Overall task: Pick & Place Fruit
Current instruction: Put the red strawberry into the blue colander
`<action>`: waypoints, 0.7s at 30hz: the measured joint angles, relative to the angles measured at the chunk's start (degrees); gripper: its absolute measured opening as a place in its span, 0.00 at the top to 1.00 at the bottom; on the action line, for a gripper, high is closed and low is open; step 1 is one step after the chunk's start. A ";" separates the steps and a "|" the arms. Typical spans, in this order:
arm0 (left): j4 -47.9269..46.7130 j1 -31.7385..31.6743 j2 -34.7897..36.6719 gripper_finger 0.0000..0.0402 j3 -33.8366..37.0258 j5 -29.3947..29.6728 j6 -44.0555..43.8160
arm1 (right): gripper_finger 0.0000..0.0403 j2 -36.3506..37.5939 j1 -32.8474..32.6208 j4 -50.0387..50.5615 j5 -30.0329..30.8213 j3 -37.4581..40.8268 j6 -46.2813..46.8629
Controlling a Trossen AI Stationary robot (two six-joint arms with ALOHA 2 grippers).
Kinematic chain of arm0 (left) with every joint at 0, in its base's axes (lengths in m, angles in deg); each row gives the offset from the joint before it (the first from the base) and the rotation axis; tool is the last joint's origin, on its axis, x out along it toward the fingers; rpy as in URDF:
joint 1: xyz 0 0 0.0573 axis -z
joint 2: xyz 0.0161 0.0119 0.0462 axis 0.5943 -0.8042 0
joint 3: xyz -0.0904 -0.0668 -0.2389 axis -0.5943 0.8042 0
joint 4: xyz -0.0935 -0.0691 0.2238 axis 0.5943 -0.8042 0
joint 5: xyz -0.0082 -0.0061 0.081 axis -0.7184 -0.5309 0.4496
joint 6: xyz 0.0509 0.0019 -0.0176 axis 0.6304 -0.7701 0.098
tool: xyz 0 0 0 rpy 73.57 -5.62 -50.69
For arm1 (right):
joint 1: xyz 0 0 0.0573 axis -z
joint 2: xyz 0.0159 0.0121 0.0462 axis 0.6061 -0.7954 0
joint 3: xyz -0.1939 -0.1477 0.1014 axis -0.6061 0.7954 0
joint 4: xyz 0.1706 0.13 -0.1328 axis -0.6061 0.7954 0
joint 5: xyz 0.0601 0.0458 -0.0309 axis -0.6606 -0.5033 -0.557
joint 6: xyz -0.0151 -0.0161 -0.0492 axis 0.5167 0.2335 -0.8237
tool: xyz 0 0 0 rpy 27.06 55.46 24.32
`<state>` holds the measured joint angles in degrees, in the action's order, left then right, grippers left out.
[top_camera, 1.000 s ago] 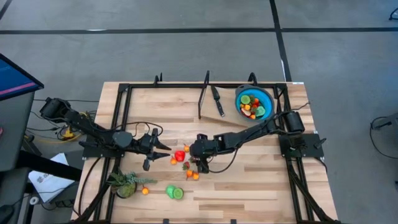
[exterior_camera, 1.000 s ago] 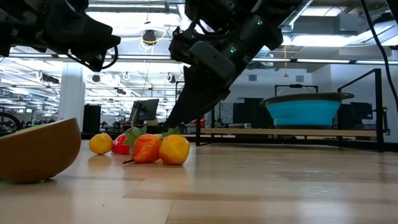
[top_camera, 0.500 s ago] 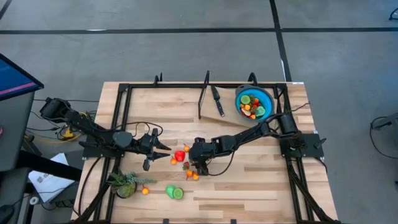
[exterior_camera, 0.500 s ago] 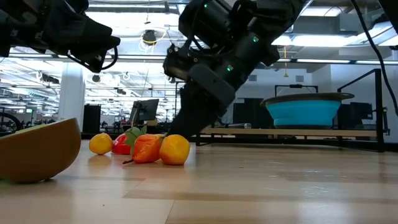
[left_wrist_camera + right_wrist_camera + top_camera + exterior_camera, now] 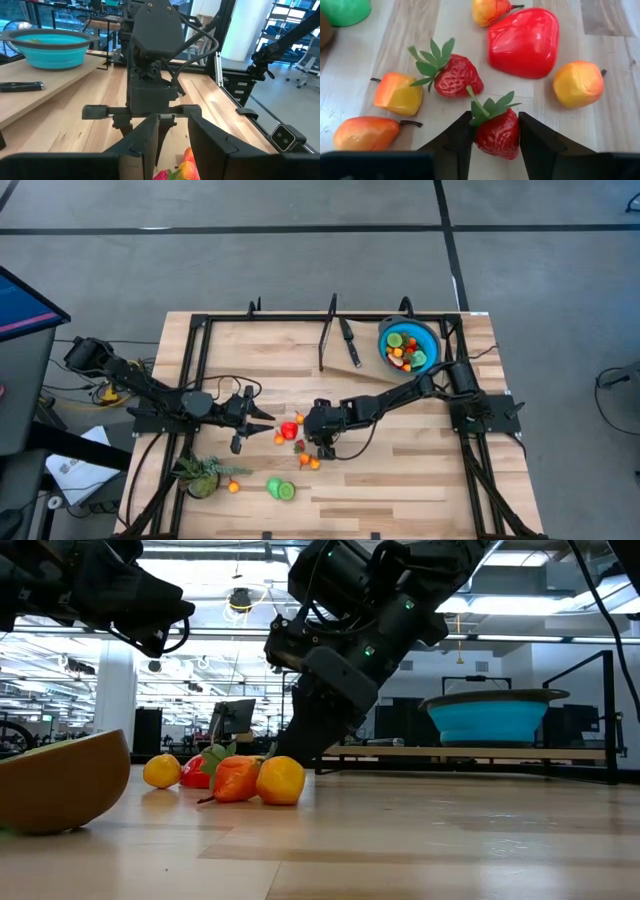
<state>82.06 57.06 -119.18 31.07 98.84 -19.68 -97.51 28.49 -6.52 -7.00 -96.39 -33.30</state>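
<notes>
table [image 5: 400, 470]: light wood planks, seen centre frame, bounded by a black frame | knife [image 5: 349, 342]: black-handled, laid upper centre, just left of the bowl | bowl [image 5: 428, 335]: blue, set at upper right corner | plant [image 5: 201, 475]: spiky green, placed lower left | monitor [image 5: 20, 305]: seen at left edge

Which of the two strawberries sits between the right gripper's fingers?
The strawberry with its leafy top pointing away from the right gripper; a dark finger flanks it on each side. The other strawberry lies free beside an orange fruit.
</notes>
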 joint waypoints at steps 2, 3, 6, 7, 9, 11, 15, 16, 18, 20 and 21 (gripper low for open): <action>0.00 0.00 0.00 0.74 -0.01 0.01 0.00 | 0.66 0.00 0.00 0.12 0.00 0.00 0.01; 0.00 0.00 0.00 0.74 -0.02 0.02 0.00 | 0.65 0.00 0.00 0.14 0.00 0.00 0.06; 0.00 0.00 0.00 0.74 -0.02 0.02 0.00 | 0.65 0.00 0.00 0.16 -0.04 0.00 0.51; 0.00 0.00 0.00 0.74 0.00 0.02 0.00 | 0.67 0.00 0.01 0.16 -0.11 0.00 0.53; 0.00 0.00 0.00 0.74 0.00 0.02 -0.01 | 0.70 0.00 0.00 0.16 -0.15 0.00 0.59; 0.00 0.00 0.00 0.74 0.00 0.02 -0.02 | 0.71 0.06 0.02 0.22 -0.19 0.00 0.61; 0.00 0.00 0.00 0.74 -0.02 0.04 -0.02 | 0.71 1.20 0.07 2.73 -0.32 0.02 1.07; -0.01 0.00 0.00 0.74 0.00 0.04 -0.02 | 0.71 1.84 0.19 4.03 -0.33 0.05 1.40; 0.00 0.00 0.00 0.74 0.00 0.04 -0.02 | 0.71 3.24 0.28 5.36 -0.34 0.07 2.23; 0.00 0.00 0.00 0.74 0.00 0.06 -0.02 | 0.71 4.99 0.50 7.65 -0.33 0.01 2.88; 0.00 0.00 0.00 0.74 0.00 0.04 -0.02 | 0.71 5.80 0.67 8.83 -0.35 0.02 3.27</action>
<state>82.06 57.06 -119.18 31.07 98.88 -19.70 -91.71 29.16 2.31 -7.35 -96.37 -30.03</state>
